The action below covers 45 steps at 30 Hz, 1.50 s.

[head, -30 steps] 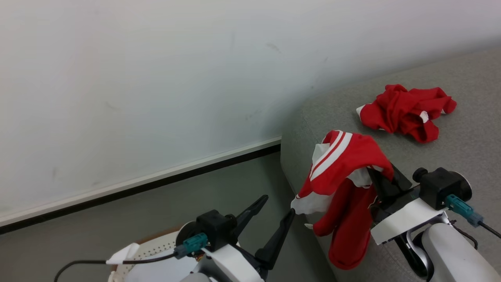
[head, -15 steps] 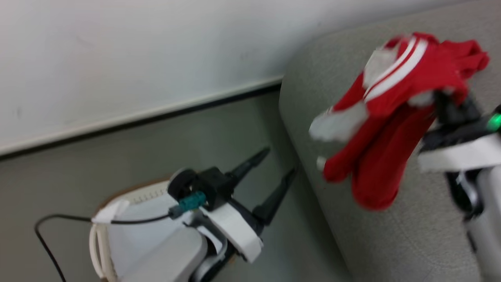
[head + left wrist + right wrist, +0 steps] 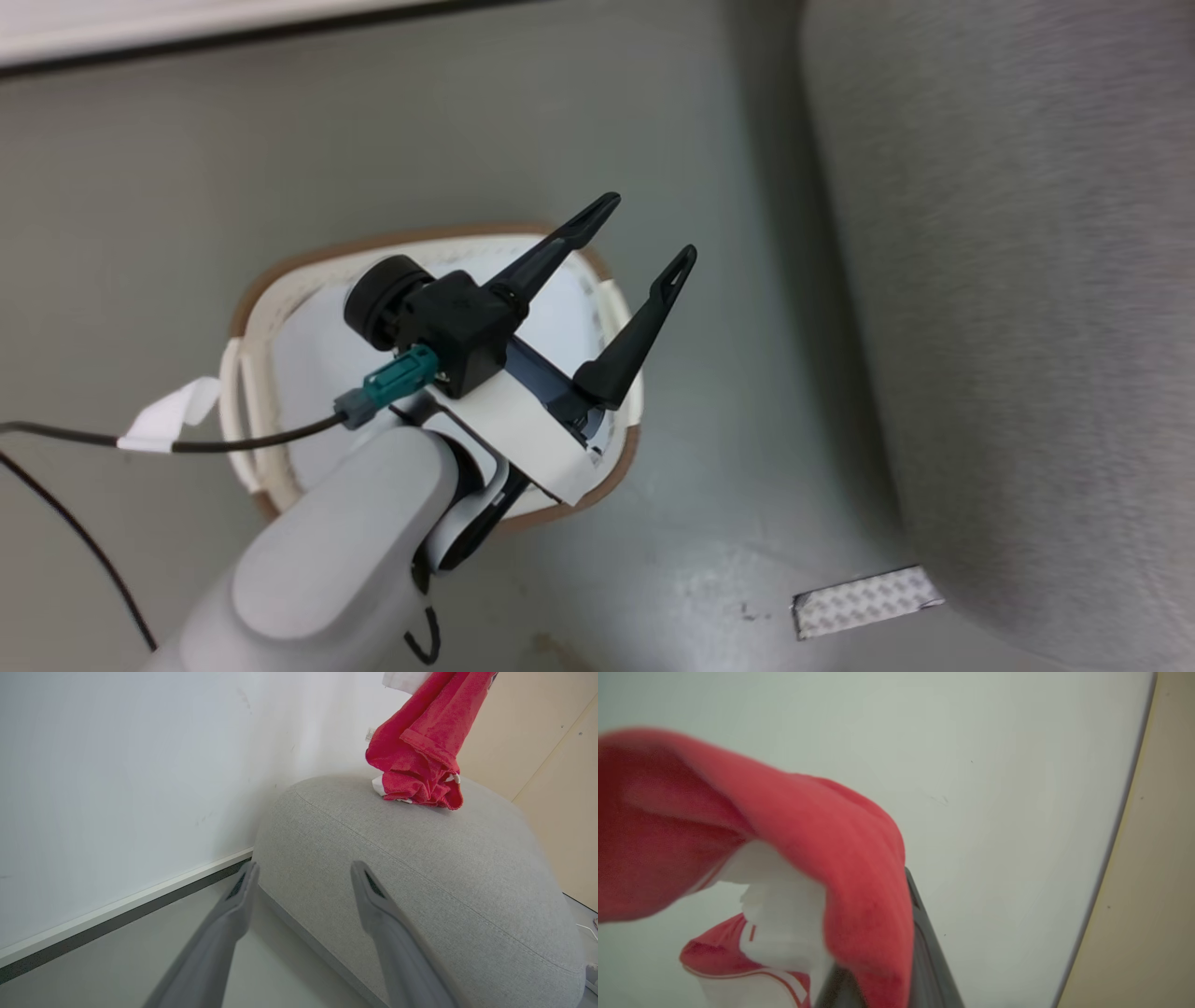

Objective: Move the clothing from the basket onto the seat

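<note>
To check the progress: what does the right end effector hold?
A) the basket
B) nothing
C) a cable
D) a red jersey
D: in the right wrist view a red jersey drapes over the fingers of the shut right end effector.

**Counting the things**

One basket is sitting at centre left of the head view, one seat is running down its right side, and one tape strip is lying at lower right. Red clothing is hanging at the left wrist view's upper right; whether it is one piece or two is unclear.
</note>
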Available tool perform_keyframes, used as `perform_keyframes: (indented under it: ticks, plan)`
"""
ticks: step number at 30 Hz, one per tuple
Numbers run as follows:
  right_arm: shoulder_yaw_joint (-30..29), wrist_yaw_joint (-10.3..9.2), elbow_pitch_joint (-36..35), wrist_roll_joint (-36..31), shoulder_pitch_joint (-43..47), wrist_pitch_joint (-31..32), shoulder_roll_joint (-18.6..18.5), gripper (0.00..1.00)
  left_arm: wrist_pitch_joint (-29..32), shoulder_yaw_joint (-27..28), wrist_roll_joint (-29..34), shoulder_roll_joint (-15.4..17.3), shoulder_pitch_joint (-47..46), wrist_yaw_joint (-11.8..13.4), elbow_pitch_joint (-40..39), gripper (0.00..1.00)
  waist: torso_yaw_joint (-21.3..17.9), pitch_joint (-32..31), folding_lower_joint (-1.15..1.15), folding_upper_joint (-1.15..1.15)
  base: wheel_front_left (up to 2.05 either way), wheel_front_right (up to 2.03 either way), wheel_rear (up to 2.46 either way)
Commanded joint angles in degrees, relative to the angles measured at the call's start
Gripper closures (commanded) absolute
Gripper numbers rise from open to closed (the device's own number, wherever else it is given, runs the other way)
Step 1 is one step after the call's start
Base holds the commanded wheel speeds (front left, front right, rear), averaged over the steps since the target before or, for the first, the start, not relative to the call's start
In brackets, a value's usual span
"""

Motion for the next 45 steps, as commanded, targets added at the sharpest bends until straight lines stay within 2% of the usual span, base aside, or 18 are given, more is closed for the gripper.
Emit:
perform_keyframes:
  ticks: [1,3,6,8,10,13,14,15,16,20,24,30,35,36,37,38,45]
  plan:
    - [-3.3,-0.15,2.1,-3.2,-1.5,1.4,-2.1,1.0,-0.6,0.2,0.4,-0.1,-0.3,-0.1,-0.3,0.0,4.4,4.8,-0.03,0.0,0.0,0.0,0.0]
    - [-7.1,-0.16,4.9,-7.6,-1.5,2.8,-4.3,1.0,-0.8,0.0,0.3,-0.2,-0.2,0.0,-0.5,0.0,5.3,6.2,-0.03,0.0,0.0,0.0,0.0]
    - [-13.0,-0.15,8.9,-13.1,1.0,3.4,-3.4,1.0,-1.2,0.1,-0.2,-0.3,0.7,0.5,-0.6,0.0,6.1,8.1,-0.03,0.0,0.0,0.0,0.0]
    - [-18.7,-0.16,10.6,-18.4,3.0,3.2,-0.2,1.0,-1.2,0.1,-0.5,-0.2,1.3,0.6,-0.6,0.0,6.3,9.2,-0.03,0.0,0.0,0.0,0.0]
    - [-24.8,-0.16,9.9,-23.2,3.6,2.5,4.9,1.0,-1.2,0.0,-0.3,0.0,1.8,1.0,-0.5,0.0,6.3,10.0,-0.03,0.0,0.0,0.0,0.0]
    - [-31.0,-0.16,7.3,-30.0,4.8,1.8,12.5,1.0,-1.6,-0.1,-0.8,-0.2,2.9,1.5,-0.5,0.0,6.2,9.8,-0.03,0.0,0.0,0.0,0.0]
    - [-32.2,-0.16,6.4,-32.2,5.2,1.4,14.9,0.81,-1.8,-0.2,-0.8,-0.2,3.2,1.7,-0.4,0.0,6.1,9.4,-0.03,0.0,0.0,0.0,0.0]
    - [-32.9,-0.16,5.6,-33.5,5.3,1.5,17.1,0.51,-1.8,-0.3,-0.9,-0.2,3.5,1.9,-0.2,0.0,6.0,9.0,-0.03,0.0,0.0,0.0,0.0]
    - [-34.0,-0.16,5.2,-34.3,4.8,1.8,19.3,0.0,-1.8,-0.3,-1.1,-0.2,3.9,2.0,0.0,0.0,5.8,8.4,-0.03,0.0,0.0,0.0,0.0]
    - [-32.3,-0.16,5.3,-35.8,4.0,1.0,22.7,0.0,-2.2,0.1,-1.4,0.3,4.8,2.4,0.6,0.0,4.8,5.2,-0.03,0.0,0.0,0.0,0.0]
    - [-26.3,-0.16,6.1,-34.9,9.1,-2.1,23.8,0.0,-3.2,1.0,-2.8,0.3,6.2,2.5,1.6,0.0,4.0,0.8,-0.03,0.0,0.0,0.0,0.0]
    - [-15.1,-0.16,4.7,-24.0,22.6,-7.8,24.2,0.0,-5.1,2.7,-5.1,-0.4,10.3,3.0,5.0,0.0,4.0,-8.4,-0.03,0.0,0.0,0.0,0.0]
    - [-6.0,-0.16,-1.9,-13.7,36.2,-9.6,24.3,0.0,-6.1,5.6,-6.2,-1.5,15.1,4.3,7.4,0.0,5.9,-16.4,-0.03,0.0,0.0,0.0,0.0]
    - [-6.0,-0.16,-1.9,-13.7,36.2,-9.6,24.3,0.0,-6.1,5.6,-6.2,-1.5,15.1,4.3,7.4,0.0,5.9,-16.4,-0.03,0.0,0.0,0.0,0.0]
    - [-3.6,-0.16,-4.2,-10.9,41.7,-10.4,24.3,0.0,-6.1,7.2,-6.2,-2.1,17.3,4.9,8.1,0.0,6.9,-19.5,-0.03,0.0,0.0,0.0,0.0]
    - [-3.6,-0.16,-4.2,-10.9,41.7,-10.4,24.3,0.0,-6.1,7.2,-6.2,-2.1,17.3,4.9,8.1,0.0,6.9,-19.5,-0.03,0.0,0.0,0.0,0.0]
    - [4.7,-0.16,-7.6,-5.3,58.1,-12.7,24.3,0.0,-6.1,15.0,-2.3,-3.6,27.3,6.5,8.7,0.0,10.3,-28.9,-0.03,0.0,0.0,0.0,0.0]
